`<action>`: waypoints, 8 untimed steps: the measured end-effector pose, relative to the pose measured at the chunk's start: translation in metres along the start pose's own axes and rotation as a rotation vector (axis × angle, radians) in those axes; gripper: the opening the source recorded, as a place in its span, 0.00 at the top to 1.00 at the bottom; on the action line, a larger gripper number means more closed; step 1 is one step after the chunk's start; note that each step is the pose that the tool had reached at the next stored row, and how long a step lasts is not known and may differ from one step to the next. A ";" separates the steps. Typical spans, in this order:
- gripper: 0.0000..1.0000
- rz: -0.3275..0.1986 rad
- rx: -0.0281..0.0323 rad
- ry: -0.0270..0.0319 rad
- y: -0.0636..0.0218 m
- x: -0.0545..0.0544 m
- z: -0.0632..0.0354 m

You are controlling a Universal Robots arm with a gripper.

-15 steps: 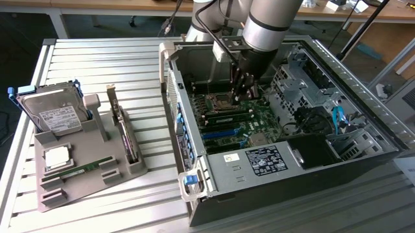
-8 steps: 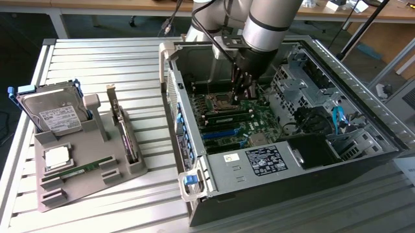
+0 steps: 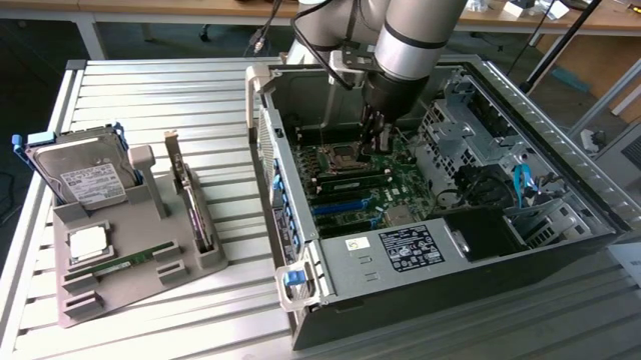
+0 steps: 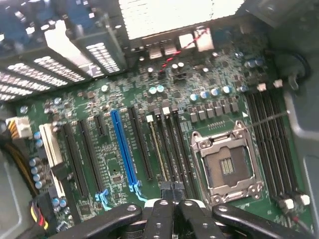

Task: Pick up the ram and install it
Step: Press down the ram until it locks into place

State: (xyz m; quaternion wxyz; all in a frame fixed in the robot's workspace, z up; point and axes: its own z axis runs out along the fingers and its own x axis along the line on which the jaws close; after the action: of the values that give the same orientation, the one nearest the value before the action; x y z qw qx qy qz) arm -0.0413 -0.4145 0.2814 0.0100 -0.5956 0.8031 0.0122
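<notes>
A ram (image 3: 135,260), a narrow green stick, stands on its long edge in the grey holder (image 3: 120,300) at the exterior view's left. My gripper (image 3: 379,146) is far from it, reaching down inside the open computer case (image 3: 561,247) over the motherboard (image 3: 401,180). It hangs just beyond the processor socket (image 3: 344,156). In the wrist view its fingers (image 4: 173,191) are shut together, with nothing visible between them. They sit right over the black memory slots (image 4: 167,144) beside the socket (image 4: 227,167). One slot seems to carry a thin board seen edge-on (image 4: 156,144). A green strip (image 3: 353,182) shows there in the exterior view.
The holder also carries a hard drive (image 3: 80,176), a square silver chip (image 3: 88,244) and an upright card (image 3: 191,206). Inside the case, drive cages (image 3: 470,127), cables (image 3: 521,184) and the power supply (image 3: 491,232) crowd the exterior view's right. Case walls ring the motherboard.
</notes>
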 end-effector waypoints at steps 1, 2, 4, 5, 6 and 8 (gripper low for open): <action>0.89 0.019 0.0006 -0.0002 0.0000 0.000 0.0000; 0.89 0.036 0.0011 -0.0003 0.0000 0.000 0.0001; 0.89 0.073 0.0022 -0.0006 0.0000 0.000 0.0001; 0.89 0.090 0.0028 -0.0007 0.0000 0.000 0.0002; 0.89 0.123 0.0038 -0.0009 0.0000 0.000 0.0002; 0.89 0.183 0.0056 -0.0015 0.0000 0.000 0.0004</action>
State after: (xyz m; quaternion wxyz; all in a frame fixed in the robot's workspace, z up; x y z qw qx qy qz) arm -0.0413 -0.4145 0.2810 0.0111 -0.5199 0.8541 0.0112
